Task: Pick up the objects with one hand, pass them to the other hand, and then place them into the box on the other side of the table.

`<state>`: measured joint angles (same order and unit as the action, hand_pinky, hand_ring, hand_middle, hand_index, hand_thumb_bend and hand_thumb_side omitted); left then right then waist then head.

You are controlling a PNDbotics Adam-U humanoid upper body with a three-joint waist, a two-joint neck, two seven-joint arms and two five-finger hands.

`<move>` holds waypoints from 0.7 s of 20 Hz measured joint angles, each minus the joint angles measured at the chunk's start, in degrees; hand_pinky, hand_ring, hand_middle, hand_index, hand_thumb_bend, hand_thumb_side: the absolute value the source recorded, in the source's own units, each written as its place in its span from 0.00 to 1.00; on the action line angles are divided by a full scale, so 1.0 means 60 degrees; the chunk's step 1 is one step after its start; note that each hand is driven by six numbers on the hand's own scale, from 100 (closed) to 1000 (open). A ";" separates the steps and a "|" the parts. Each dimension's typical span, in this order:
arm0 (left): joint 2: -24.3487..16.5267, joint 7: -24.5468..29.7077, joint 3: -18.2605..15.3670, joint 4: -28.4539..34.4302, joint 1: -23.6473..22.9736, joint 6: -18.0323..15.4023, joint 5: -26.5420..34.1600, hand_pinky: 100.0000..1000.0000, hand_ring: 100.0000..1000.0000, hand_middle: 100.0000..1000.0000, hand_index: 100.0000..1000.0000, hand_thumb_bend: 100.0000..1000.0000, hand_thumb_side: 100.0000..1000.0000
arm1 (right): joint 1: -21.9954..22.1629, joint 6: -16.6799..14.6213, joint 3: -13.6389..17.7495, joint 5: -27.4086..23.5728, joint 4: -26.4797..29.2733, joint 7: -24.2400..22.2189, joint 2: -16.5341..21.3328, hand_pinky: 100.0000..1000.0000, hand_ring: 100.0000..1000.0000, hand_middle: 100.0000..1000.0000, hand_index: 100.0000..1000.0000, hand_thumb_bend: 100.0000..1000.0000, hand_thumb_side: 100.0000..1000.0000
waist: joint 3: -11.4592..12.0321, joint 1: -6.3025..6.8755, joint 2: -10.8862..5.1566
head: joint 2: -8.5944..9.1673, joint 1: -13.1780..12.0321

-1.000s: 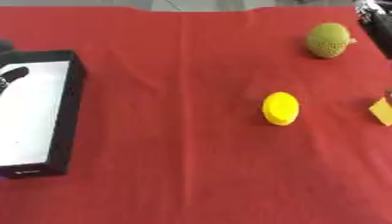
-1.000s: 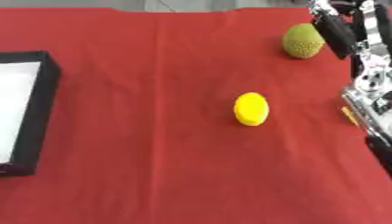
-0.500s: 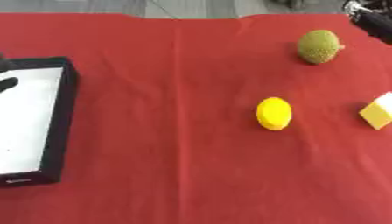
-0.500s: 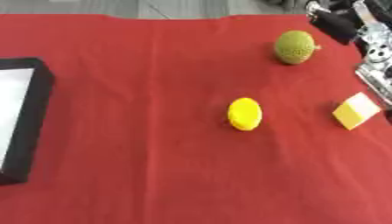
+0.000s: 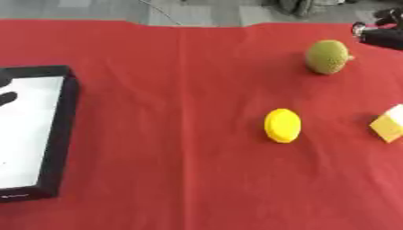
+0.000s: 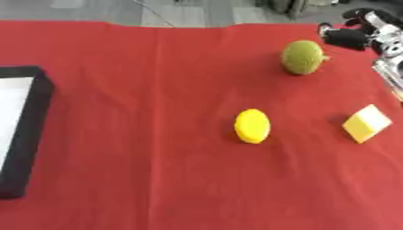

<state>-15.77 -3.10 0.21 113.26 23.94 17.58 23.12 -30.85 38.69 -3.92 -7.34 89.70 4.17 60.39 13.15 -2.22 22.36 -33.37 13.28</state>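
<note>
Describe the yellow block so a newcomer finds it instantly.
Start at the red tablecloth and go to its right edge, opposite the black box. The yellow block lies there, right of the yellow oval object and nearer than the green bumpy fruit. It is the only flat-faced, square-cornered item.

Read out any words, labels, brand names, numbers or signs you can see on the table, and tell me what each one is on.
No text can be read anywhere.
Black box: faint pale marks on its near wall, too blurred to read.
Green fruit, yellow oval object, yellow block and red cloth: no lettering shows.
</note>
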 measured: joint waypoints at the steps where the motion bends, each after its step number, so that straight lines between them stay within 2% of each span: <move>1: -0.0001 0.0005 0.0001 0.0000 0.0016 0.0001 -0.0002 0.80 0.78 0.66 0.66 0.08 0.88 | -0.0031 -0.0031 0.0008 0.0188 -0.0102 -0.0207 0.0000 0.86 0.92 0.88 0.93 0.00 0.16 | 0.0005 -0.0002 0.0002 | 0.0022 0.0006; 3: -0.0001 0.0018 0.0004 0.0001 0.0048 -0.0005 -0.0005 0.80 0.78 0.66 0.66 0.07 0.88 | -0.0114 -0.0107 0.0050 0.0515 -0.0290 -0.0577 -0.0003 0.86 0.91 0.88 0.93 0.00 0.00 | 0.0042 -0.0003 0.0033 | 0.0053 0.0022; 8: -0.0001 0.0046 0.0050 0.0002 0.0056 0.0007 -0.0014 0.80 0.78 0.66 0.66 0.07 0.89 | -0.0317 -0.0344 0.0059 0.0845 -0.0550 -0.1334 -0.0037 0.85 0.89 0.86 0.93 0.00 0.00 | 0.0057 -0.0007 0.0081 | 0.0055 0.0054; 14: -0.0001 0.0070 0.0055 0.0002 0.0115 0.0026 -0.0042 0.80 0.79 0.66 0.66 0.07 0.89 | -0.0409 -0.0548 0.0085 0.0849 -0.0738 -0.1663 -0.0118 0.85 0.89 0.86 0.94 0.00 0.00 | 0.0103 -0.0049 0.0104 | 0.0055 0.0074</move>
<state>-15.78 -2.68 0.54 113.27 24.63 17.73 22.86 -33.30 35.40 -3.41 -2.24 85.27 -5.81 59.68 13.77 -2.51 22.99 -33.04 13.73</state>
